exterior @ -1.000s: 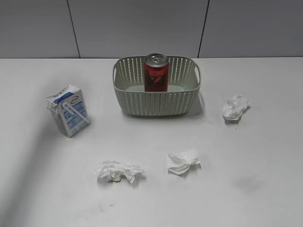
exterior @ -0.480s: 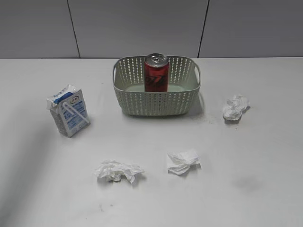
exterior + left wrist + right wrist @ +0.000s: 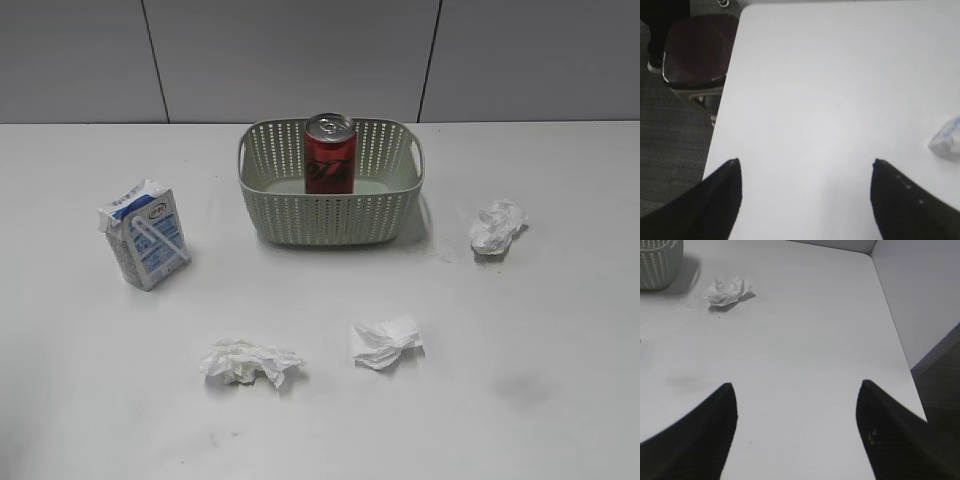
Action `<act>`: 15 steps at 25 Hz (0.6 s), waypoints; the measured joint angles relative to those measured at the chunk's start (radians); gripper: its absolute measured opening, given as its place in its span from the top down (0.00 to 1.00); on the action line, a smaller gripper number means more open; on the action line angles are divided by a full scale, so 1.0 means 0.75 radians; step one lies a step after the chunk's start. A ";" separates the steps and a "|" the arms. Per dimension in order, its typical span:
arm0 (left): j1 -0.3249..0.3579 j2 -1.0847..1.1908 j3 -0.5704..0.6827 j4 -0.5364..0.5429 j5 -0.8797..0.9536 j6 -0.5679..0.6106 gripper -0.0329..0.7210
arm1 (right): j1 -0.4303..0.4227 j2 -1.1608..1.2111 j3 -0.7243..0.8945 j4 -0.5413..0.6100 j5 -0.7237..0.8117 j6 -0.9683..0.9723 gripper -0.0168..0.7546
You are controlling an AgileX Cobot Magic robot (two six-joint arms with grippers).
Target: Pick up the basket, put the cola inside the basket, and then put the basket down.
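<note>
In the exterior view, the cola is seen upright inside the basket, which is set down on the tabletop; the task is judged complete. In the wrist views, the left gripper and right gripper are held spread and empty, away from the basket.

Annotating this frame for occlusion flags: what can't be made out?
- Cola: lower part hidden behind the basket front wall, exterior view.
- Basket: cut by the top-left edge, right wrist view.
- Drink carton: print too small, exterior; blurred, cut off, left wrist view.
</note>
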 joint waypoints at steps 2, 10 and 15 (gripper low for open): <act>0.000 -0.150 0.184 -0.007 -0.017 0.000 0.15 | 0.000 0.000 0.000 0.000 0.000 0.000 0.25; 0.000 -0.668 0.742 -0.013 -0.106 0.009 0.18 | 0.000 0.000 0.000 -0.001 0.000 0.000 0.25; 0.000 -0.962 0.917 -0.013 -0.105 0.009 0.18 | 0.000 0.000 0.000 -0.004 0.000 0.000 0.25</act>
